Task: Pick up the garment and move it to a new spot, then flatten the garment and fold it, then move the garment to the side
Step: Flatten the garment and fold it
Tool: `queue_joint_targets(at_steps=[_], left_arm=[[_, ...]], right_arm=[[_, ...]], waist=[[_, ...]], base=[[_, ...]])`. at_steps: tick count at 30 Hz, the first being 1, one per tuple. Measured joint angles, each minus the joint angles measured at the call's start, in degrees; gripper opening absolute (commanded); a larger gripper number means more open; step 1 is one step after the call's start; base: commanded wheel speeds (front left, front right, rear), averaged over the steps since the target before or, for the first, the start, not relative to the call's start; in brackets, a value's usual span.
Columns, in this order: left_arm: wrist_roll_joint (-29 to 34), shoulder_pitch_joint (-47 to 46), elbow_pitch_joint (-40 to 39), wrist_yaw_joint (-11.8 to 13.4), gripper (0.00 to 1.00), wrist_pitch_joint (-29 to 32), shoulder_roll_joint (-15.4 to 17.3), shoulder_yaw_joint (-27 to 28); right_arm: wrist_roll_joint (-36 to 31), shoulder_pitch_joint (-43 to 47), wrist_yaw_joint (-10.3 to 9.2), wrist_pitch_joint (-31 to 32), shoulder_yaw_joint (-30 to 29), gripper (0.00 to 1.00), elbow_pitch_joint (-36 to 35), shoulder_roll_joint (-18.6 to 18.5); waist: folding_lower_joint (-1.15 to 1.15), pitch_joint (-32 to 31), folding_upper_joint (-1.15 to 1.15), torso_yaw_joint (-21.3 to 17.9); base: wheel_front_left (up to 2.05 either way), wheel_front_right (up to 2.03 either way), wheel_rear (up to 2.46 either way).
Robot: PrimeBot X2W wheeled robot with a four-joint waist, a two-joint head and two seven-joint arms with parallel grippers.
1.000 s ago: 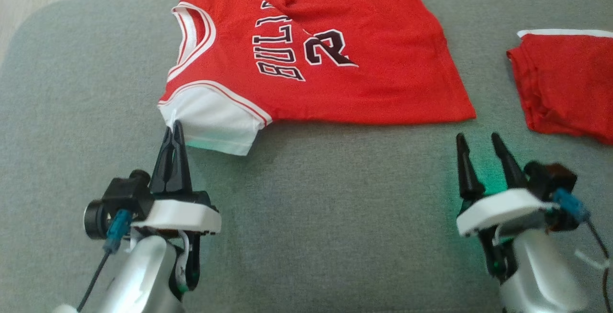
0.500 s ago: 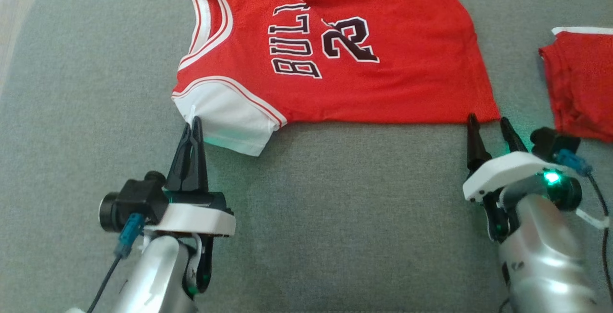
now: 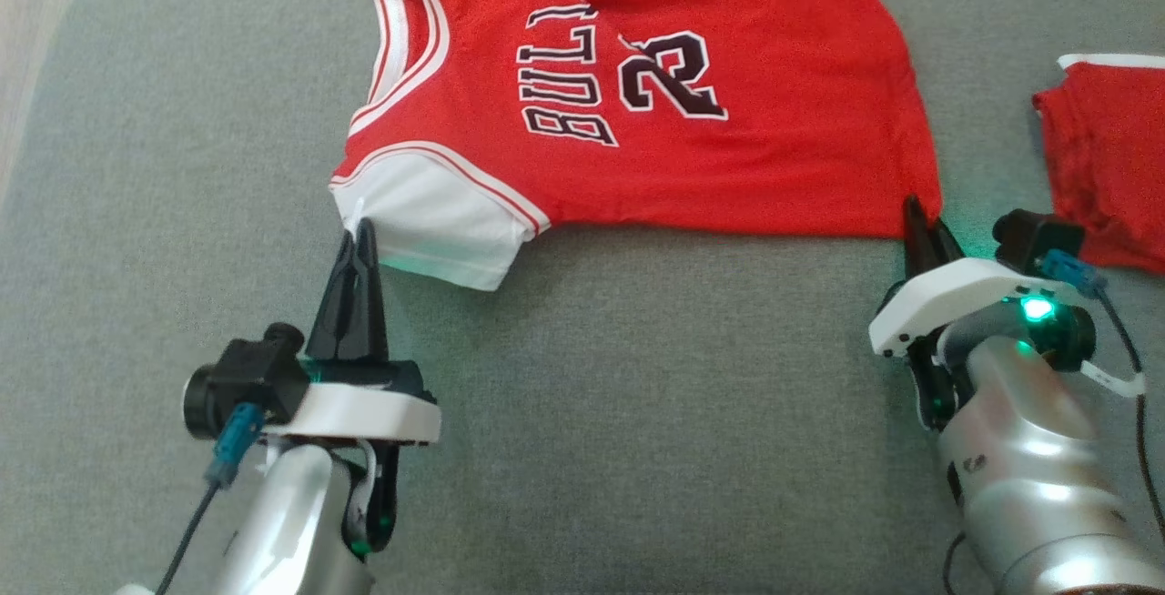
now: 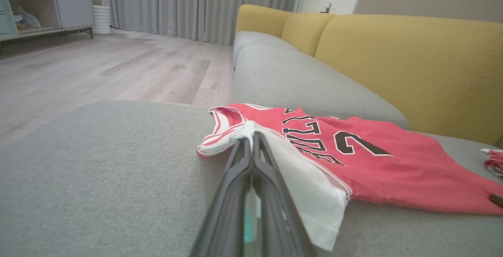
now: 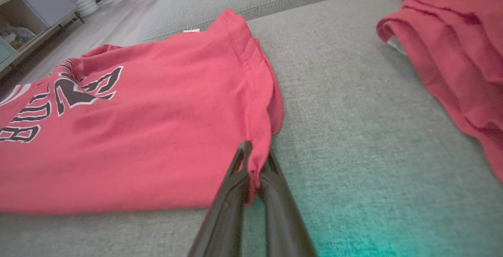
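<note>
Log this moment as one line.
left gripper: shut on jersey sleeve | right gripper: shut on jersey hem corner | jersey: spread on grey cushion

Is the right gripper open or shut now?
Shut: the right gripper pinches the hem corner of the jersey between both fingers, in the right wrist view.

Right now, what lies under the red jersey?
The jersey rests on the grey cushion, which shows along its edges. Anything else beneath the fabric is covered and cannot be seen.

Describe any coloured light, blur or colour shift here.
Head view: sharp, green lamp glowing on the right wrist. Right wrist view: teal tint on the grey cushion, own fingers blurred, jersey paler pink. Left wrist view: fingers soft near the lens.
</note>
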Motion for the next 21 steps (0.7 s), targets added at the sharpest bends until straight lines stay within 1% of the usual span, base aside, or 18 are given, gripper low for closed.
queue_joint_targets(at_steps=[3,4,6,11,15,16,17,18,21], left_arm=[[0.45,0.01,0.09,-0.59,0.0,0.0,-0.27,1.53],[0.76,0.01,-0.05,-1.34,0.0,0.0,-0.27,2.0],[0.86,0.0,-0.38,-3.01,0.0,0.0,-0.02,2.42],[0.19,-0.75,-2.38,-4.47,0.0,0.0,0.29,5.22],[-1.04,-3.77,-6.06,-5.04,0.0,-0.01,0.93,7.1],[-1.54,-5.29,-8.62,-5.46,0.0,-0.09,1.2,7.43],[-2.01,-5.87,-10.02,-5.46,0.0,-0.08,1.21,7.75],[-2.01,-5.87,-10.02,-5.46,0.0,-0.08,1.21,7.75],[-4.08,-6.7,-15.94,-5.45,0.0,0.63,1.38,9.44]], right_arm=[[2.56,0.06,0.0,-0.49,2.22,0.0,-0.54,0.11],[4.16,0.24,0.0,-0.81,3.63,0.0,-2.85,0.11],[5.21,0.8,0.0,-0.82,4.67,0.0,-7.51,0.11],[6.17,3.76,0.0,-0.91,6.8,0.0,-18.83,0.11],[5.87,6.15,0.0,-0.98,7.84,0.0,-26.68,0.11],[5.32,6.83,0.0,-0.99,8.15,0.0,-30.51,0.12],[5.02,7.13,0.0,-0.99,8.26,0.0,-32.32,0.13],[5.02,7.13,0.0,-0.99,8.26,0.0,-32.32,0.13],[4.07,7.43,0.0,-0.98,8.45,0.0,-38.32,0.11]], waist=[[0.0,-1.07,0.0,-0.54],[0.0,-1.89,0.0,-0.98],[0.0,-2.8,0.0,-1.53],[-0.01,-5.37,0.0,-2.72],[-0.01,-7.71,0.0,-3.24],[-0.01,-8.95,0.0,-3.41],[-0.01,-9.55,0.0,-3.5],[-0.01,-9.55,0.0,-3.5],[-0.01,-11.27,0.0,-3.97]], base=[[0.0,0.0,0.0],[0.0,0.0,0.0],[0.0,0.0,0.0],[0.0,0.0,0.0],[0.0,0.0,0.0],[0.0,0.0,0.0],[0.0,0.0,0.0],[0.0,0.0,0.0],[0.0,0.0,0.0]])
